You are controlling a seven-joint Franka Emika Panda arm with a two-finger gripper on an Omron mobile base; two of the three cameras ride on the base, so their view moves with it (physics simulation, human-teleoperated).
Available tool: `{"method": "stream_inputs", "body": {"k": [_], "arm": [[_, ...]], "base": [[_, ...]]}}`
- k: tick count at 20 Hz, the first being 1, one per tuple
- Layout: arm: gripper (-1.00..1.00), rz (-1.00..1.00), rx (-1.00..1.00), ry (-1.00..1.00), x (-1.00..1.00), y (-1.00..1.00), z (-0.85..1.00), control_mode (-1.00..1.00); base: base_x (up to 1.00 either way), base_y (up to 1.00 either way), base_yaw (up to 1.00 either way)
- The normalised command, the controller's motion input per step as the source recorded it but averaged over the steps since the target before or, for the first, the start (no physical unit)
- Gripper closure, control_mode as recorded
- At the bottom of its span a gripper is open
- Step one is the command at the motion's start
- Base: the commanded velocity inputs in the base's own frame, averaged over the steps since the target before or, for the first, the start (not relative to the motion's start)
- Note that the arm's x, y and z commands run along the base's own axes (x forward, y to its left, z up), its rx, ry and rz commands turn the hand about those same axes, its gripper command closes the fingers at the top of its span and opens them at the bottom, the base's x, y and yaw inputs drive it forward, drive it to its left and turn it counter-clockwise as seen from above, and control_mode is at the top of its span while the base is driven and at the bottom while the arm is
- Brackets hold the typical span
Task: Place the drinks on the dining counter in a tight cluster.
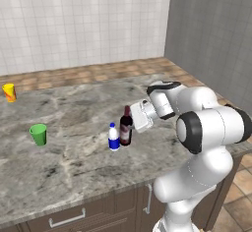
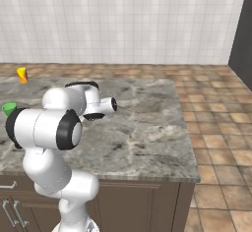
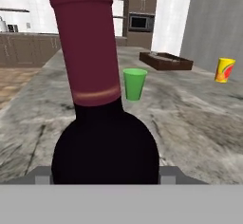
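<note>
While the wine bottle [image 1: 126, 127] stands upright on the bench [image 1: 74, 157], toward its front edge and right of the middle, the end effector [image 1: 136, 118] sits level with the bottle's shoulder and neck, coming at it from the right. Seen from the hand camera, the dark glass body and maroon capsule fill the space directly ahead of the hand, so the bottle lies between the fingers. Whether the pads are pressing on the glass or merely standing around it I cannot tell; the jaws look about half spread, which would suit a grip on a bottle of this width just as well as a loose bracket.

Touching or just beside the wine bottle on its left stands the small white bottle with the blue label [image 1: 114, 137], also upright. By my reading, these 2 drinks already form a tight pair on the dining bench, so that part of the job looks done or very nearly so, pending the hand letting go.

I see only 2 drinks here, so a 3rd, if there is one, would need to join this pair.

A green cup [image 1: 38, 134] stands well apart toward the left of the bench, and a yellow-orange cup [image 1: 9, 92] near the far left corner; neither belongs to the cluster. A dark brown tray [image 3: 166, 60] lies further along the bench.
</note>
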Motion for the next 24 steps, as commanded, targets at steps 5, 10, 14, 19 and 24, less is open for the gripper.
{"method": "stream_inputs", "body": {"k": [5,10,14,19,24], "arm": [[-1.0,0.0,0.0,0.0,0.0,0.0,0.0,-1.0],[-1.0,0.0,0.0,0.0,0.0,0.0,0.0,-1.0],[-1.0,0.0,0.0,0.0,0.0,0.0,0.0,-1.0],[-1.0,0.0,0.0,0.0,0.0,0.0,0.0,-1.0],[-1.0,0.0,0.0,0.0,0.0,0.0,0.0,-1.0]], "base": [[0.0,0.0,0.0],[0.0,0.0,0.0],[0.0,0.0,0.0],[0.0,0.0,0.0],[0.0,0.0,0.0]]}}
